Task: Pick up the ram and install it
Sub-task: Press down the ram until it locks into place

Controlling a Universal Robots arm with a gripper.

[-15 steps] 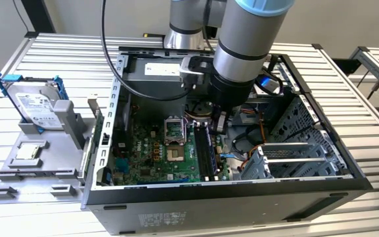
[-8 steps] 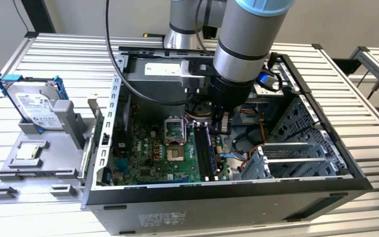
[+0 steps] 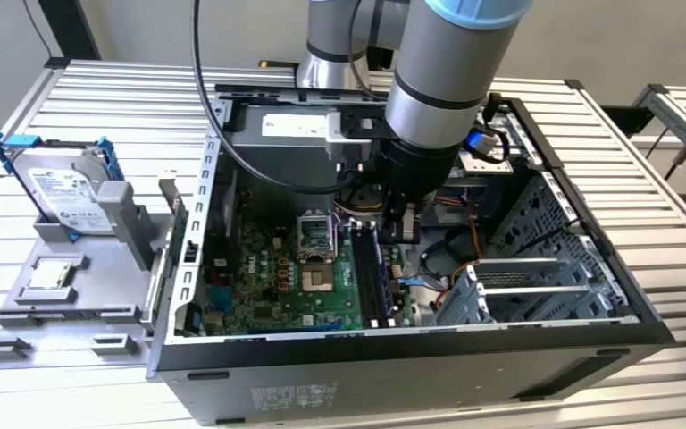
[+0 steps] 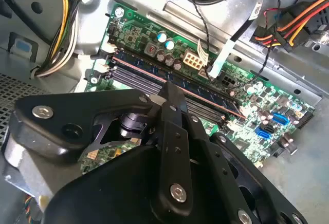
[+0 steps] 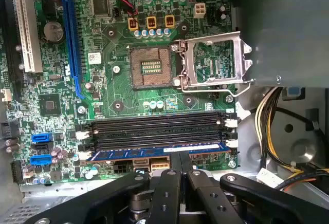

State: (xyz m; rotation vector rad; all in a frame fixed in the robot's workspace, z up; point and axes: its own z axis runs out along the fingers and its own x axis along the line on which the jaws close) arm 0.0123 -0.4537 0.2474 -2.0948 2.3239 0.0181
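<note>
The ram [image 5: 159, 152], a blue stick, sits along the outermost motherboard slot [image 5: 154, 131] beside the CPU socket [image 5: 150, 67], with the gripper [image 5: 177, 175], fingers pressed together, directly over it, apparently seating it; pressing evenly matters.

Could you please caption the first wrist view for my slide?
Gripper poised over the ram seated in the motherboard's outermost slot.

Open computer case at frame centre, arm reaching in from above

In the exterior view the case [image 3: 581, 335] fills the centre, the motherboard [image 3: 278, 286] on its floor, the arm [image 3: 439, 89] above; the hard drive [image 3: 69, 192] stands at left, apparently in a holder [image 3: 69, 295].
</note>
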